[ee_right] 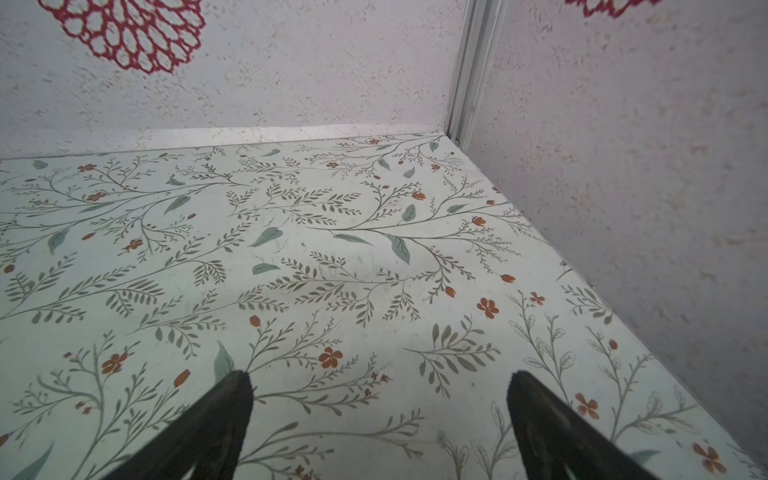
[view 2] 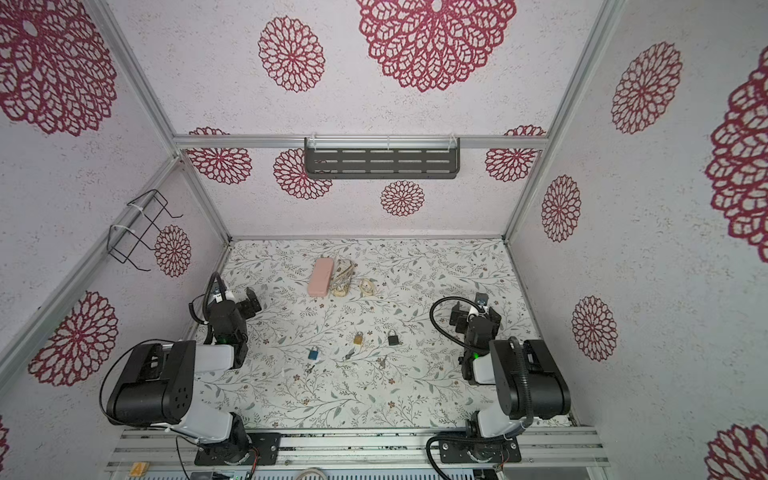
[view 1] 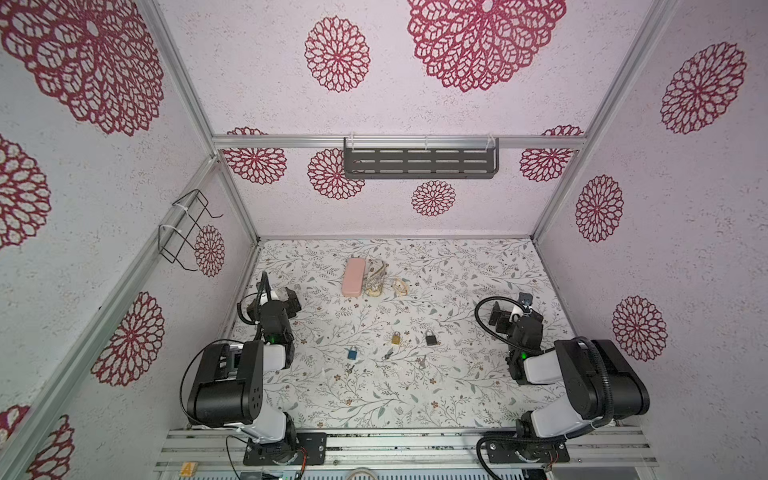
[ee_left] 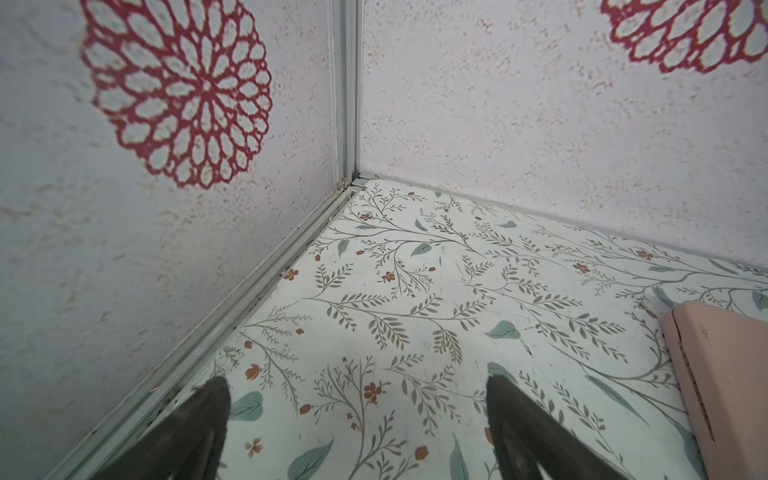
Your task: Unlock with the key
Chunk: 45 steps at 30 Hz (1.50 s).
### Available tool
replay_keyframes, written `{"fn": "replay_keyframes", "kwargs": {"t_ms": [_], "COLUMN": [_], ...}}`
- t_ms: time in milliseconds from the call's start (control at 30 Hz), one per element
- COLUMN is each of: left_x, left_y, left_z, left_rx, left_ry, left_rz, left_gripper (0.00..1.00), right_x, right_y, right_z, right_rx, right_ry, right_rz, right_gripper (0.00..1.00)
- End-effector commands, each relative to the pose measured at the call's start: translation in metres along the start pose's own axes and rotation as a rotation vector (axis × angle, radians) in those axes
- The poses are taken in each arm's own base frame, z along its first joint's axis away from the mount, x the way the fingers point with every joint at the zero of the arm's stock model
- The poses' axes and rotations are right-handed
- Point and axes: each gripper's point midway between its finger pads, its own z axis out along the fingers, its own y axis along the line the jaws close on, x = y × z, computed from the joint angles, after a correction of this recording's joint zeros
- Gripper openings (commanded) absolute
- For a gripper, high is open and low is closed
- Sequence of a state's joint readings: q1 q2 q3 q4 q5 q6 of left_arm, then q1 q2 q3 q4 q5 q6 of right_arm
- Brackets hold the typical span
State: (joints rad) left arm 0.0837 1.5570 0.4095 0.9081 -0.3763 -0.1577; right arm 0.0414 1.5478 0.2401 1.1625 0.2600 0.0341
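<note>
My left gripper hangs wide open and empty by the wall. On the surface lie the blue padlock, gold padlock and black padlock, with small keys just before them. The right gripper gapes empty too. I'd pinch one key's head squarely first.

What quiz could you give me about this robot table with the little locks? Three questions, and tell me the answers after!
1. How many padlocks lie on the table? A) two B) three C) five
2. True or false: the left gripper and the right gripper are both open and empty.
3. Fill in: in both top views, between the blue padlock and the black padlock lies the ____ padlock.

Key
1. B
2. True
3. gold: it is the gold padlock.
</note>
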Motion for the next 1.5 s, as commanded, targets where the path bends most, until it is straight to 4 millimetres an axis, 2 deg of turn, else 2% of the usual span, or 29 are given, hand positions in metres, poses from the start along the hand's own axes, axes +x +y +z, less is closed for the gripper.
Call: {"fn": "replay_keyframes", "kwargs": {"t_ms": [0, 1067, 1200, 1333, 1467], "left_x": [-0.002, -0.002, -0.004, -0.012, -0.020], "left_y": [0.000, 0.000, -0.002, -0.006, -0.007], "left_z": [-0.001, -0.001, -0.004, -0.010, -0.018], "left_rx": [0.002, 0.001, -0.002, 0.001, 0.005], "left_ry": [-0.017, -0.017, -0.028, -0.037, -0.052], "left_rz": [0.009, 0.008, 0.019, 0.039, 0.042], "left_gripper": [0.97, 0.97, 0.97, 0.97, 0.97], "right_x": [-0.020, -0.020, -0.021, -0.025, -0.031], "right_y": [0.000, 0.000, -0.001, -0.013, -0.014], "right_z": [0.001, 0.001, -0.006, -0.018, -0.022], "right_rx": [0.010, 0.005, -0.002, 0.047, 0.049], "right_ry": [-0.066, -0.067, -0.094, -0.140, -0.153], "right_rz": [0.005, 0.005, 0.011, 0.046, 0.048], "right_gripper": [0.99, 0.99, 0.99, 0.99, 0.99]}}
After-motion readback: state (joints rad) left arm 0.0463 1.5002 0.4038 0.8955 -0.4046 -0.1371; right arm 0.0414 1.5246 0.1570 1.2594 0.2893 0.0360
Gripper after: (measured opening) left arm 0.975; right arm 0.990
